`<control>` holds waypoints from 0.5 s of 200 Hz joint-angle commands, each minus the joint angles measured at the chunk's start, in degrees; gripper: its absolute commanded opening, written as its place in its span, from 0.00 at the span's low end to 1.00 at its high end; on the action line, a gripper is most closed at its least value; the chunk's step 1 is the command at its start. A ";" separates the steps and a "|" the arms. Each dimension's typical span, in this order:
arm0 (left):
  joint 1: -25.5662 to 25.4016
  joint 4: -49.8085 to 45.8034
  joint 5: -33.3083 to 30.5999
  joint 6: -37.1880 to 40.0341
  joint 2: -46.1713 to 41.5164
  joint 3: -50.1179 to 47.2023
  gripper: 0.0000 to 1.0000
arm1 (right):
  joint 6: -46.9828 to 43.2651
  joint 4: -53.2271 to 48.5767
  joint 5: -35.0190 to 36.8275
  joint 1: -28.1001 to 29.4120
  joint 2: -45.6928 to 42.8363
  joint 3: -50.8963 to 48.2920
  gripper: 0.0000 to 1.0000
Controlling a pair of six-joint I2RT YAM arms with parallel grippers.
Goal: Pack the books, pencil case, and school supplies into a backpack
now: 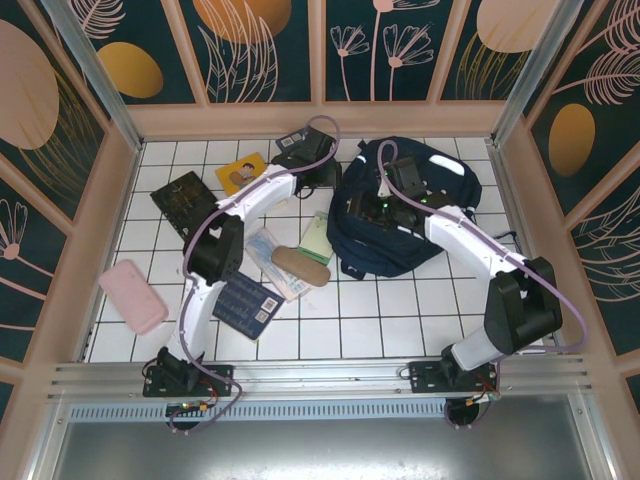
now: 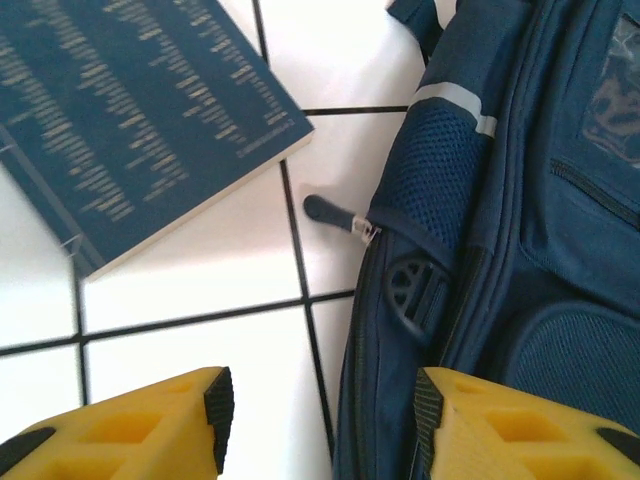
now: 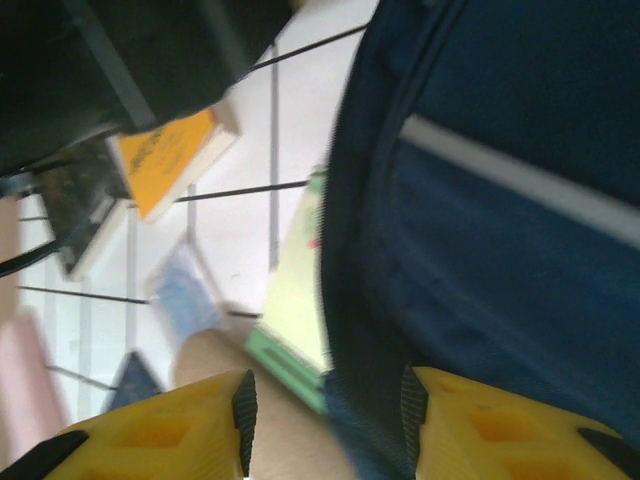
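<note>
The navy backpack [image 1: 420,225] lies at the back right of the tiled table. My left gripper [image 1: 322,178] hovers open at its left edge. In the left wrist view the left gripper [image 2: 320,420] holds nothing, one finger over bare tile and the other over the backpack [image 2: 500,200] near a zipper pull [image 2: 335,215]. A navy book [image 2: 130,110] lies beside it. My right gripper [image 1: 358,212] is open over the backpack's left side; the right gripper [image 3: 325,410] is empty above the backpack [image 3: 500,200], a pale green box [image 3: 290,300] and a tan pouch [image 3: 270,420].
A yellow book [image 1: 240,172] and a black patterned book [image 1: 185,200] lie at the back left. A second navy book [image 1: 248,303] is near the front. A clear packet with blue print [image 1: 266,252], the green box [image 1: 318,238] and the tan pouch [image 1: 300,265] sit mid-table. The pink pencil case [image 1: 133,295] is far left.
</note>
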 commanded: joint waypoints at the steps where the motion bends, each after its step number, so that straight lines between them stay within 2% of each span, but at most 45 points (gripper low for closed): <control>1: 0.17 1.77 -2.42 -0.92 -6.48 -5.08 0.56 | -13.65 -5.05 7.93 -0.12 0.85 1.99 0.44; 11: 0.17 2.67 -2.01 -1.51 -8.52 -7.98 0.60 | -17.00 -6.54 9.33 -0.12 3.02 3.51 0.44; 42: 0.21 5.55 1.05 -4.24 -13.17 -15.66 0.62 | -24.91 -7.50 13.69 0.69 8.08 4.82 0.50; 67: 0.18 7.17 4.55 -6.56 -14.76 -19.92 0.62 | -27.99 -7.02 16.37 0.76 9.90 4.12 0.54; 100: 0.17 9.24 8.14 -8.76 -15.06 -23.88 0.63 | -29.11 -5.87 16.33 1.11 11.52 1.70 0.60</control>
